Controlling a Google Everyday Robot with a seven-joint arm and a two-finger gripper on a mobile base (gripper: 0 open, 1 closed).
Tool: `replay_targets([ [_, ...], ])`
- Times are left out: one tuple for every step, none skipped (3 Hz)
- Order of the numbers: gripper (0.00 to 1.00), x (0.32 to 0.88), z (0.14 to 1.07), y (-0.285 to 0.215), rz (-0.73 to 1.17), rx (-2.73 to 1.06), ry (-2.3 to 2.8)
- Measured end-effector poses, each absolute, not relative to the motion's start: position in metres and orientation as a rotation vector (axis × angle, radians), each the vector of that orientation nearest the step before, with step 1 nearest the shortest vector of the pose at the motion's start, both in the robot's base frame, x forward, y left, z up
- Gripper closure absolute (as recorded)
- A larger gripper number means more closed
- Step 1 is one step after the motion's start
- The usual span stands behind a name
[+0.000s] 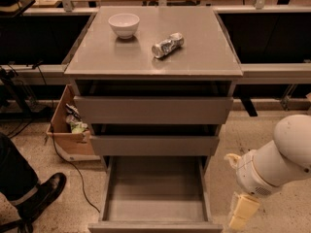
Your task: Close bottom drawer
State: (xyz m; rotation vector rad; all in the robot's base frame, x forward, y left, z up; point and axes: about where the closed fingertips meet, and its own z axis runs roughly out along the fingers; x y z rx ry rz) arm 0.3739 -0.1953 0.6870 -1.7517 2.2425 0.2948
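Observation:
The bottom drawer (154, 188) of the grey cabinet is pulled far out, its shallow tray empty and its front edge at the bottom of the view. The middle drawer (153, 144) and top drawer (152, 109) stand slightly out. My white arm comes in from the right, and my gripper (241, 211) hangs low at the drawer's right front corner, just outside its right wall, not touching it as far as I can see.
A white bowl (124, 24) and a crushed silver can (167, 44) lie on the cabinet top (194, 57). A cardboard box (68, 130) with rubbish stands left of the cabinet. A person's leg and black shoe (41, 195) are at the lower left. Cables run across the floor.

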Motion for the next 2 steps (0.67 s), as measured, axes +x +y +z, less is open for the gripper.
replay_targets([
  [0.0, 0.369, 0.635, -0.174, 0.397, -1.703, 2.23],
  [0.0, 0.372, 0.582, -0.15, 0.495, -1.669, 2.179],
])
